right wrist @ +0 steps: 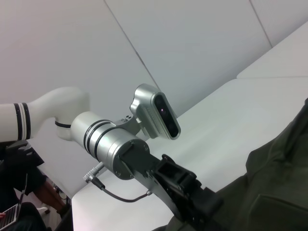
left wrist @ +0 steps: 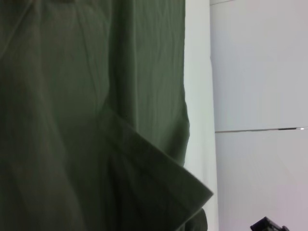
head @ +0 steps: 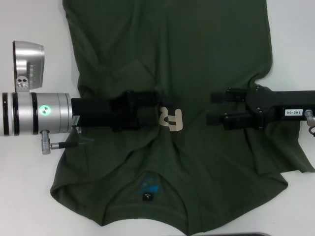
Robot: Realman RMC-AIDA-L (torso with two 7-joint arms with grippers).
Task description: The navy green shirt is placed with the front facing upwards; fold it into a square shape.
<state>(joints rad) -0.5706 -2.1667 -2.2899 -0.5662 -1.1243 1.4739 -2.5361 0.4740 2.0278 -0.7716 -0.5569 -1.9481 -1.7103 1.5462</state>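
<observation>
The navy green shirt [head: 197,49] lies spread on the white table [head: 29,196], front up. Its collar and black neck tag [head: 148,196] are nearest me, and a cream letter [head: 171,119] shows on the chest. My left gripper [head: 156,109] reaches in low over the chest from the left, next to the letter. My right gripper [head: 215,108] comes in from the right, open over the shirt's right half with only cloth beneath it. The left wrist view shows the shirt [left wrist: 72,120] close up with a hemmed edge [left wrist: 159,168] folded over. The right wrist view shows the left arm's gripper [right wrist: 192,197] against the shirt [right wrist: 274,183].
Bare white table [left wrist: 199,96] surrounds the cloth on both sides. The left arm's silver wrist and its camera [head: 28,61] hang over the table beside the shirt's left edge. One sleeve [head: 295,157] sticks out at the right. A dark edge [head: 246,234] runs along the near side.
</observation>
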